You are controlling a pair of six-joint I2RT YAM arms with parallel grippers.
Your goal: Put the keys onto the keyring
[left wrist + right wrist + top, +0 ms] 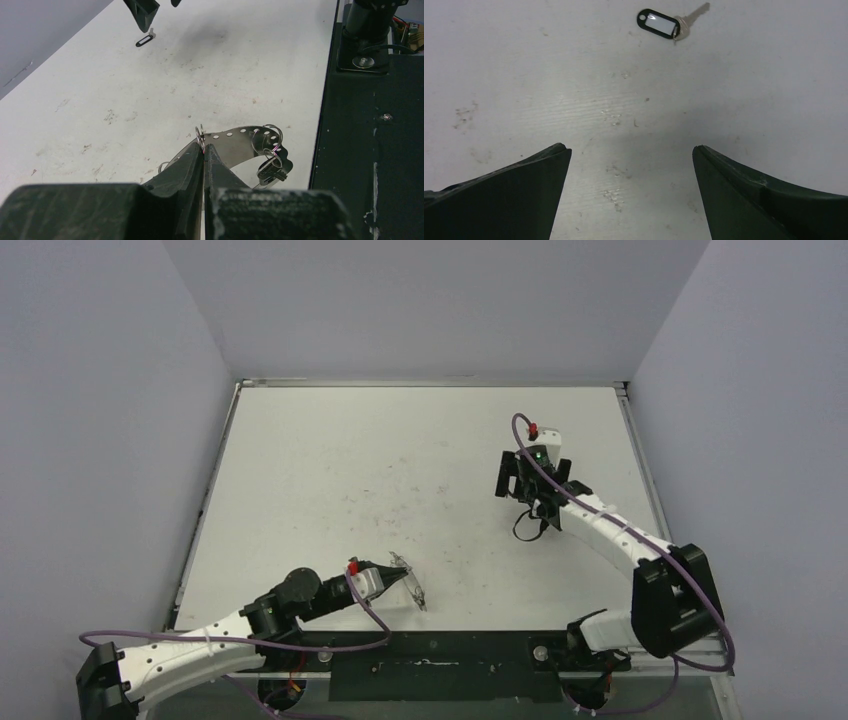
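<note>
The keys (660, 23) lie ahead of the wide-spread right pincer (630, 148); left pincer (204, 146) clamps the keyring (240, 143)

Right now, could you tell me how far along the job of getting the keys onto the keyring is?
Done: the left gripper is shut on the keyring. In hand: the right gripper is open above the table, with the keys lying free just ahead of it, not yet gripped. Left: grasp the keys and thread them onto the keyring.
</note>
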